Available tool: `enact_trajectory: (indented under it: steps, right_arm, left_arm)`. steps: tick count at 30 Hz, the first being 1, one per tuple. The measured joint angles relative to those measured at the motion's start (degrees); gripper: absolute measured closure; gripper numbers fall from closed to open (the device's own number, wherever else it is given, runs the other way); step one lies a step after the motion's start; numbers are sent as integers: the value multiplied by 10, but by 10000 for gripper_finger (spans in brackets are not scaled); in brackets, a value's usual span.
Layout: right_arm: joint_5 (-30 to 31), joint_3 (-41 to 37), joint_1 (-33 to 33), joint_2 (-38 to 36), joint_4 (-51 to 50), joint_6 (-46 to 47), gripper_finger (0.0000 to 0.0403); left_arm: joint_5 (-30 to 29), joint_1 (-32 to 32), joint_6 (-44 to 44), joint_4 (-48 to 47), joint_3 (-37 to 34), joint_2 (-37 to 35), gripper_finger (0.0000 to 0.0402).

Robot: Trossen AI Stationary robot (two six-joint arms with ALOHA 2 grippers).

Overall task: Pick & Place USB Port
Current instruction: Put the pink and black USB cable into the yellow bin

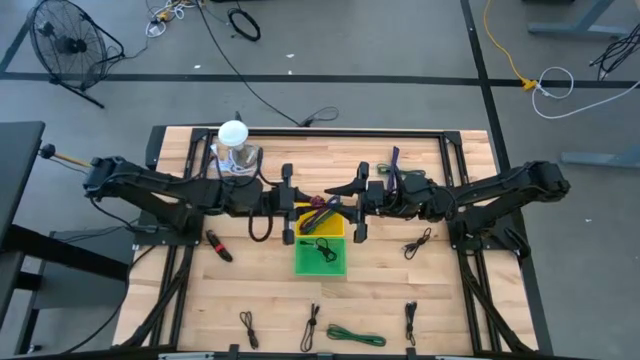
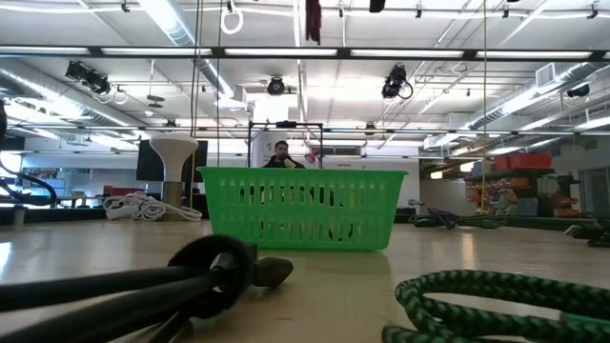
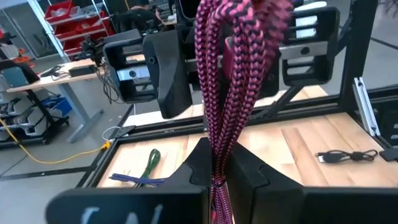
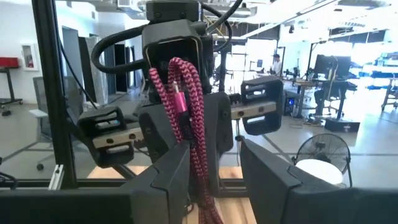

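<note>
Left gripper pinches the pink braided cable above the yellow basket, likely for dropping; right gripper faces it, fingers spread.

A big open workshop or lab: exposed ceiling ducts, strip lights, red parts bins, desks and a floor fan.

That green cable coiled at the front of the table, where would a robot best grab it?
Probably across the middle of the green cable, coming straight down from above. It lies flat on the table as a long narrow bundle, so fingers closing across its short width should catch all the strands together.
</note>
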Motion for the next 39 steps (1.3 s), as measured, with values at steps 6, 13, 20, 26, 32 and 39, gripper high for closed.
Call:
enact_trajectory:
  steps: [6, 13, 20, 26, 32, 39]
  right_arm:
    - [1, 0, 0, 0, 0, -13, 256]
    - [-2, 0, 0, 0, -9, -12, 263]
    - [-3, 0, 0, 0, -16, -30, 386]
    - [10, 0, 0, 0, -18, -23, 396]
    - [19, 0, 0, 0, -35, -21, 399]
    - [77, 0, -3, -10, -88, -24, 399]
  left_arm:
    - [27, 16, 1, 11, 0, 4, 377]
    - [65, 30, -3, 21, 0, 2, 377]
    - [63, 30, -4, 19, 0, 15, 360]
    - [65, 28, -2, 14, 0, 15, 313]
    - [63, 28, 0, -28, 0, 9, 314]
    - [-8, 27, -1, -137, 0, -29, 320]
